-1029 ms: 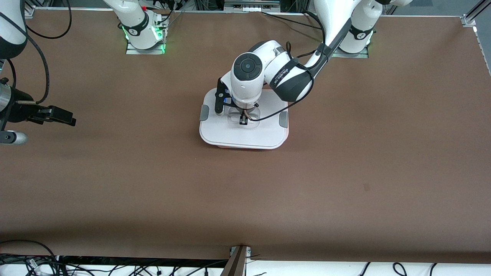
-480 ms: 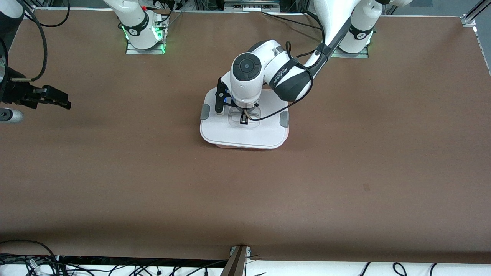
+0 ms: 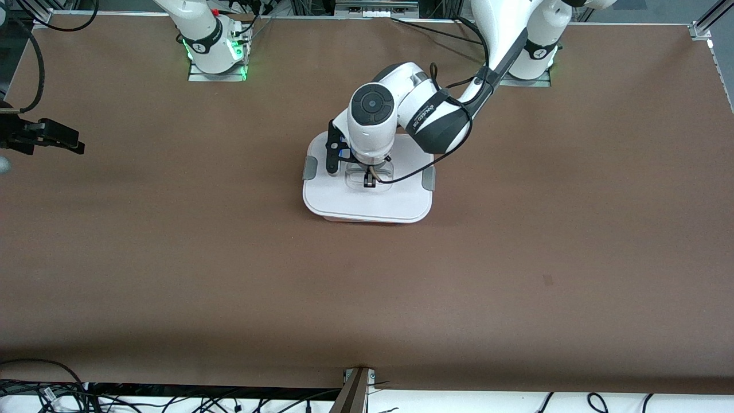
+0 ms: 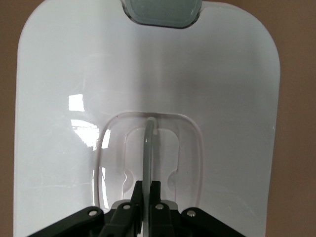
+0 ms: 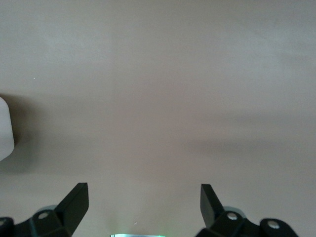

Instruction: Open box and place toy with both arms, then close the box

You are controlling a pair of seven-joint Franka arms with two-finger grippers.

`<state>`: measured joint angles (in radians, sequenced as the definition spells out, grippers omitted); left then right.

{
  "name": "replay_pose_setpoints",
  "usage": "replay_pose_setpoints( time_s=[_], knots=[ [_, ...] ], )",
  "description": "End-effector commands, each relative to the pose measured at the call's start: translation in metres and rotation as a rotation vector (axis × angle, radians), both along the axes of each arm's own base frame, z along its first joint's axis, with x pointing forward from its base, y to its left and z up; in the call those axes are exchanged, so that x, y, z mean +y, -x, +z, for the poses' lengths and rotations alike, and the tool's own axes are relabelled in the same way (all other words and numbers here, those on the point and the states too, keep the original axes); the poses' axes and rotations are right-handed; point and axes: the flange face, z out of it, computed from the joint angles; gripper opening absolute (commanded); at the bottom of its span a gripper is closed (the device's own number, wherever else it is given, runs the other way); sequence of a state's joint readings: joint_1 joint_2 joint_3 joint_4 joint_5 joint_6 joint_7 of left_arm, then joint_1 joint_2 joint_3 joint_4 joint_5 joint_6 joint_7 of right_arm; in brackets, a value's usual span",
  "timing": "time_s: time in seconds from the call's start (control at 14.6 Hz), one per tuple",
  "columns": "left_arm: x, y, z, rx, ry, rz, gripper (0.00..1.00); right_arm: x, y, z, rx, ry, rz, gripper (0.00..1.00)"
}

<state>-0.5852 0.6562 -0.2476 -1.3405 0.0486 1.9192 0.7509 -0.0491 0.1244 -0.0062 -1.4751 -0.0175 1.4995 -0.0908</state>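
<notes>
From the front, one box sits on my brown bench, its white lid on and two grey side clips showing, one toward my right arm's end and one toward my left arm's end. I see no toy in this view. My left arm reaches down from its base with the wrist bent over the box, so that the left gripper points straight down into the clear recessed handle in the middle of the lid. A dark band on that arm carries white writing I cannot read. My right gripper hangs over the bench at my right arm's end, well apart from the box, where that arm waits.

In the left wrist view, my left fingers are pinched tight on the thin clear handle bar that stands up in the lid's recess. One grey clip shows at the lid's edge.

In the right wrist view, my two right fingers stand wide apart with nothing between them, over bare bench. One white corner of the box shows at the frame's edge.
</notes>
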Motion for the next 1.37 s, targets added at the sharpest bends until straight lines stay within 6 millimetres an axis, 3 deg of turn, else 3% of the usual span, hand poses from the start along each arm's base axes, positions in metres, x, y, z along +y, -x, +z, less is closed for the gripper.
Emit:
replay_pose_setpoints(
  time_s=[0.0,0.48,0.69,1.03,1.3],
  knots=[
    [0.011,0.011,-0.024,0.042,-0.060,0.025,0.00,0.007,0.006,0.000,0.008,0.007,0.020,1.00],
    [0.010,0.015,-0.027,0.047,-0.068,0.035,0.00,0.004,-0.002,-0.008,0.017,0.004,0.020,1.00],
    [0.009,0.019,-0.037,0.058,-0.080,0.029,0.00,0.004,-0.003,-0.008,0.012,0.001,0.021,1.00],
    [0.012,0.016,-0.017,0.027,-0.070,0.030,0.00,0.010,-0.004,-0.009,0.009,0.004,0.032,1.00],
    [0.014,0.022,-0.029,0.044,-0.088,0.040,0.00,0.011,-0.009,-0.004,0.002,0.000,0.033,1.00]
  ],
)
